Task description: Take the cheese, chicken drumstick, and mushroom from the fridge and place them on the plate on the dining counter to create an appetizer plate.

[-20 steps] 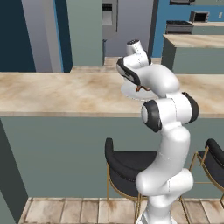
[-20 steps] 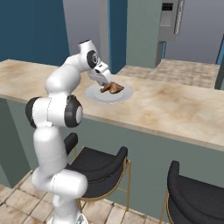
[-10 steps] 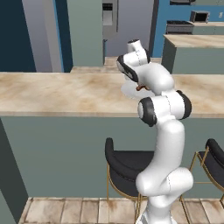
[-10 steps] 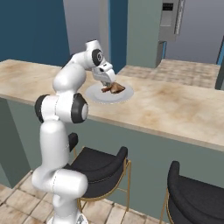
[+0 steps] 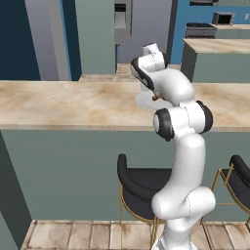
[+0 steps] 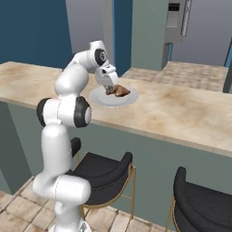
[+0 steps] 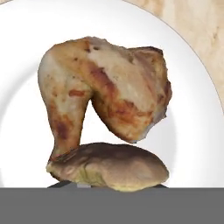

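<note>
In the hand view the orange-brown chicken drumstick (image 7: 109, 92) lies on the white plate (image 7: 192, 131). Just in front of it sits the tan mushroom (image 7: 109, 166), pinched at its sides by my gripper (image 7: 109, 186), which is shut on it low over the plate. From the right base view my gripper (image 6: 110, 88) hangs over the plate (image 6: 97, 98) beside the drumstick (image 6: 121, 91), on the dining counter (image 6: 181, 113). The left base view has the gripper (image 5: 154, 95) at the plate (image 5: 143, 101), mostly behind the arm. The cheese is out of view.
Black gold-legged stools (image 6: 99, 170) (image 6: 204, 204) stand under the counter's front edge, right by my base. Behind the counter is an open floor, a grey appliance (image 6: 176, 20) and a second shorter counter (image 5: 215, 46) at the back right.
The arm has straightened up and the hand has risen slightly over the plate with the mushroom still in it. The drumstick has not moved.
</note>
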### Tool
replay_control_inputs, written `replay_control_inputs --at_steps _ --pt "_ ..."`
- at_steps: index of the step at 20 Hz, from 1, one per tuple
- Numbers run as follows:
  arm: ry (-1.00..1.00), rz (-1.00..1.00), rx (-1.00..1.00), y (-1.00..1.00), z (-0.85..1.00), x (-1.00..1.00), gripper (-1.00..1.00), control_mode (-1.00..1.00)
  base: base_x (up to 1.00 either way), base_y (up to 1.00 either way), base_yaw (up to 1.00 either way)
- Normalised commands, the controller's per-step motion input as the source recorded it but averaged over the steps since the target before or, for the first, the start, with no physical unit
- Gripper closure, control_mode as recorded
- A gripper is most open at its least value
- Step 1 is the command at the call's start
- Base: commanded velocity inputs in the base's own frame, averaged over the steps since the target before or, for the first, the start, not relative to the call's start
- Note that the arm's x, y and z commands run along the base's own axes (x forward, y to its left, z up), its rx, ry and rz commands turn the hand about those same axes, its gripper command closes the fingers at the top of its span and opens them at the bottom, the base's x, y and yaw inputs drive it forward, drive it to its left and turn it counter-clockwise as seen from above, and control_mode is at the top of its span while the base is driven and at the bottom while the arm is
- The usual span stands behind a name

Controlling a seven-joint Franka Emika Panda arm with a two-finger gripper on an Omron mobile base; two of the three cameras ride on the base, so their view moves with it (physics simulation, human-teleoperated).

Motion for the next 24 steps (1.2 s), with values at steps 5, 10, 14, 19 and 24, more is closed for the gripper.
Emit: replay_control_inputs --at_steps 5,10,14,19,24 --pt "0.02 -0.03 0.01 0.0 -0.61 -0.7 1.0 -1.0 0.0 0.0 0.0" --pt "0.04 -0.04 0.03 -0.17 -0.62 -0.22 -1.0 -1.0 0.0 0.0 0.0" --pt "0.03 -0.02 0.06 -0.14 0.1 0.0 -1.0 -1.0 0.0 0.0 0.0" --pt "0.0 0.0 0.04 -0.02 0.51 -0.07 -1.0 -1.0 0.0 0.0 0.0" --pt "0.0 0.0 0.0 0.0 0.64 -0.04 -1.0 -1.0 0.0 0.0 0.0"
